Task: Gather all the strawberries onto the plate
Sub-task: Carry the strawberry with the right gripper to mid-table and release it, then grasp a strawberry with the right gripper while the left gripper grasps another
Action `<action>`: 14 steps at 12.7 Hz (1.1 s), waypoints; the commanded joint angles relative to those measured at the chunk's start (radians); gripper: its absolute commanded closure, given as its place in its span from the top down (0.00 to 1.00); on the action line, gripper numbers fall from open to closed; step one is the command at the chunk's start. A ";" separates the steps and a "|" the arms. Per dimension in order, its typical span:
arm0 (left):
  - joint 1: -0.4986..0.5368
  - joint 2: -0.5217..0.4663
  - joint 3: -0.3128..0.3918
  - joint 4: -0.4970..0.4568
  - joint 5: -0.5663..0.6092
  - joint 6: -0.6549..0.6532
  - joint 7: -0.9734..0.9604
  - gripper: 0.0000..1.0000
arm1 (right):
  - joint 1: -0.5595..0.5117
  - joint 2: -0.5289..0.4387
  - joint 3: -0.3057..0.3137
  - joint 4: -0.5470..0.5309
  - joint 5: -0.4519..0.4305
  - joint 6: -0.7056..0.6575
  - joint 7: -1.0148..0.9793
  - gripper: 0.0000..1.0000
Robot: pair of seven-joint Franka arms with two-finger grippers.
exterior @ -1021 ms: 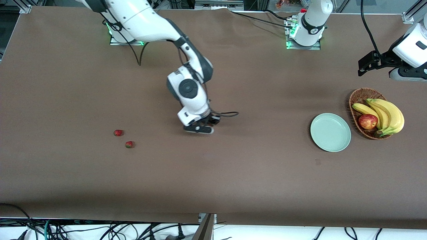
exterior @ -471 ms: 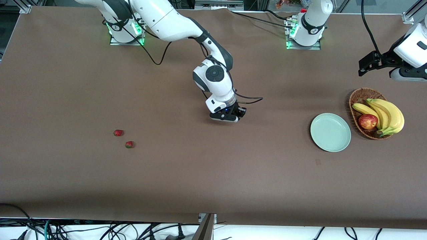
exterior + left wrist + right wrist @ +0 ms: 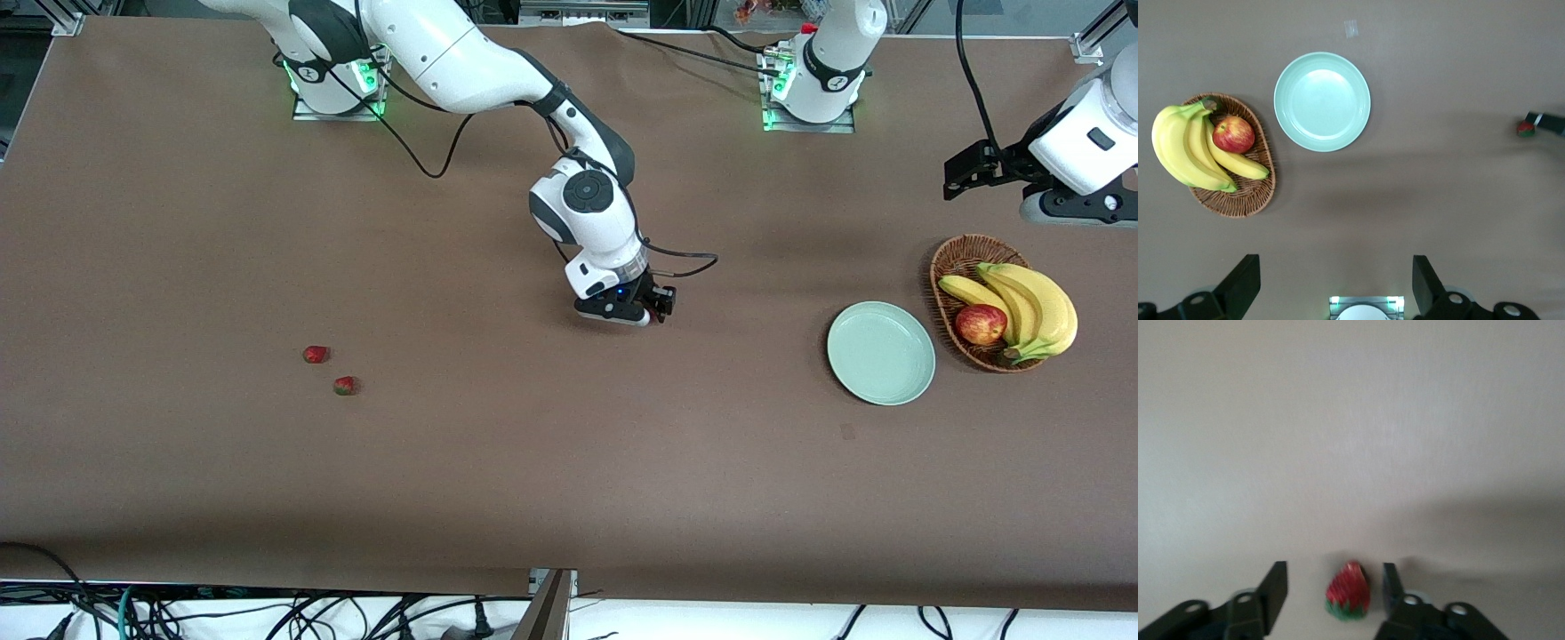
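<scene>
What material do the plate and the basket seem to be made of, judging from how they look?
The plate: probably glazed ceramic or hard plastic, since its pale mint surface is smooth, even and carries a soft sheen; the look does not settle which. The basket: woven wicker or rattan, matte brown, with interlaced strands showing along its rim and wall.

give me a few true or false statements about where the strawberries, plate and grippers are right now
1. The plate has a strawberry on it. False: it holds nothing.
2. Two strawberries lie on the table toward the right arm's end. True.
3. A third strawberry sits between the right gripper's fingers, which stand apart from it. True.
4. The right gripper is over the plate. False: it is over bare table near the middle.
5. The left gripper is shut on the apple. False: it is open, above the plate and basket; the apple is in the basket.
</scene>
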 commanded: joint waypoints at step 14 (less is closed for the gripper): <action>-0.385 0.532 -0.019 -0.003 -0.144 0.524 -0.490 1.00 | -0.485 -0.180 -0.111 -0.078 -0.033 -0.689 -1.075 1.00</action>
